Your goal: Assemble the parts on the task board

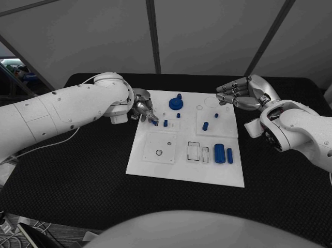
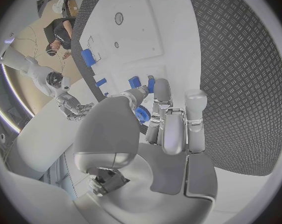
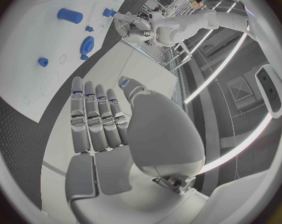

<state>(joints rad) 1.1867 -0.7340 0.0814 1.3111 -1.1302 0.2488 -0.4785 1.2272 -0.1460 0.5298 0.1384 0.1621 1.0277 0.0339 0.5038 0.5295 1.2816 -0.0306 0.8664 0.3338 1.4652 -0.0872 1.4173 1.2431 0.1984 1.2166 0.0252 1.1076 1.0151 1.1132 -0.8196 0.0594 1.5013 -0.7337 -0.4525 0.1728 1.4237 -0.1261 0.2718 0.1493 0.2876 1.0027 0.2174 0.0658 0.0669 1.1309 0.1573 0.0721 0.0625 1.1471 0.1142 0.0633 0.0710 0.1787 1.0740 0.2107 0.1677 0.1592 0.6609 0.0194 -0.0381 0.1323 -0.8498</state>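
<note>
Cylinders come first, nearest the robot: two blue cylinders (image 1: pixel 220 153) lie side by side near the front right edge of the white board (image 1: pixel 182 173), the slimmer one on the outer side. Just left of them are two small rectangular slots (image 1: pixel 194 150), and further left a square plate with a small ring hole (image 1: pixel 160 153). The board lies flat in the middle of the black table (image 1: pixel 76 186).

Beyond these, toward the middle of the board, a short blue peg (image 1: pixel 206 125) stands upright on the right half. Two smaller blue pegs (image 1: pixel 167 123) stand on the left half, just beside the left hand (image 1: pixel 144 109). That hand reaches over the board's left edge, fingers curled downward, thumb and fingers closed around a small blue piece (image 2: pixel 141 115); the left wrist view shows that piece pinched at the fingertips (image 2: pixel 160 92), close above the board.

Further back, a blue gear (image 1: pixel 176 104) with a raised hub sits near the far edge of the board, with a short blue peg (image 1: pixel 216 115) to its right and a faint round recess (image 1: pixel 210 102) beyond that.

At the far right corner, the right hand (image 1: pixel 240 94) hovers with its fingers over the board. The right wrist view shows its fingers (image 3: pixel 96 117) straight and side by side, thumb apart, with nothing in them.
</note>
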